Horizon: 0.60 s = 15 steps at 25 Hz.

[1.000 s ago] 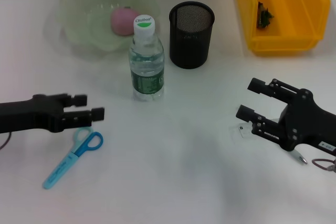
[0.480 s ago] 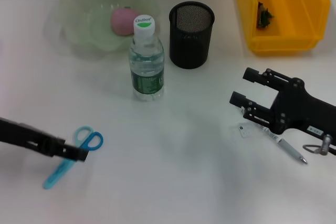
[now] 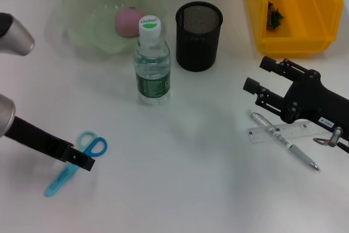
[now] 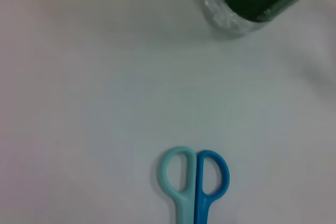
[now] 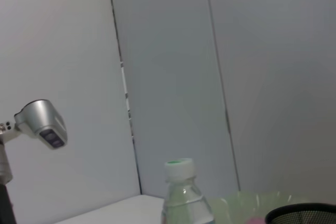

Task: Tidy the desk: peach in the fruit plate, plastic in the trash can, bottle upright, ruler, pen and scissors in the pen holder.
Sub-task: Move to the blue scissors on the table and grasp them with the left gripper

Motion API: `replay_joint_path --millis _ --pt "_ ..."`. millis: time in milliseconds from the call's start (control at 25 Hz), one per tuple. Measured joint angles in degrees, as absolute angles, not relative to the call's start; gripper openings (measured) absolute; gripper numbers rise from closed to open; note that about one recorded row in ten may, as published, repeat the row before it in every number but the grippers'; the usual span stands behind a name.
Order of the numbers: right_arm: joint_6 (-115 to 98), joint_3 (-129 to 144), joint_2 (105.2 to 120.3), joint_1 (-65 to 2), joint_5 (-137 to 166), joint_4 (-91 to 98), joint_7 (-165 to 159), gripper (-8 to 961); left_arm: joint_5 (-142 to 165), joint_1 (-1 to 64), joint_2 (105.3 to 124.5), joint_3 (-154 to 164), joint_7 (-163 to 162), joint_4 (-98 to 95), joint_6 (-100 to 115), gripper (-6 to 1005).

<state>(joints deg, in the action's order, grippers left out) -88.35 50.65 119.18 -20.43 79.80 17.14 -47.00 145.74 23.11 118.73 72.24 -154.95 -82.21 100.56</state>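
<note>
White desk (image 3: 180,189): scissors (image 3: 76,162) pickup pending beneath left gripper (image 3: 82,162), fingers open; right gripper (image 3: 260,78) open, empty.

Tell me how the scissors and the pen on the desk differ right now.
The scissors are blue, with two looped handles, lying on the robot's left side under the left gripper. The pen is slim, clear and silver, lying on the right, across the ruler near the right gripper. Both lie flat on the desk, outside the pen holder.
</note>
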Motion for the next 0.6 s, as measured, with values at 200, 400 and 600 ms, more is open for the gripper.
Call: replay_joint_path --millis 200,400,600 --pt "-86.8 50.0 119.29 -21.2 79.8 16.2 -47.1 652 148.3 24.2 118.74 75.5 -157.8 -81.9 99.5 757" --pt "-85.4 49.6 119.34 -22.1 79.8 15.0 -47.1 652 148.8 25.5 118.74 76.9 -159.4 -81.5 98.9 754" --pt "-84.7 47.5 119.39 -22.6 79.8 14.2 -47.1 653 149.0 26.6 118.74 77.1 -159.8 -79.2 98.3 751"
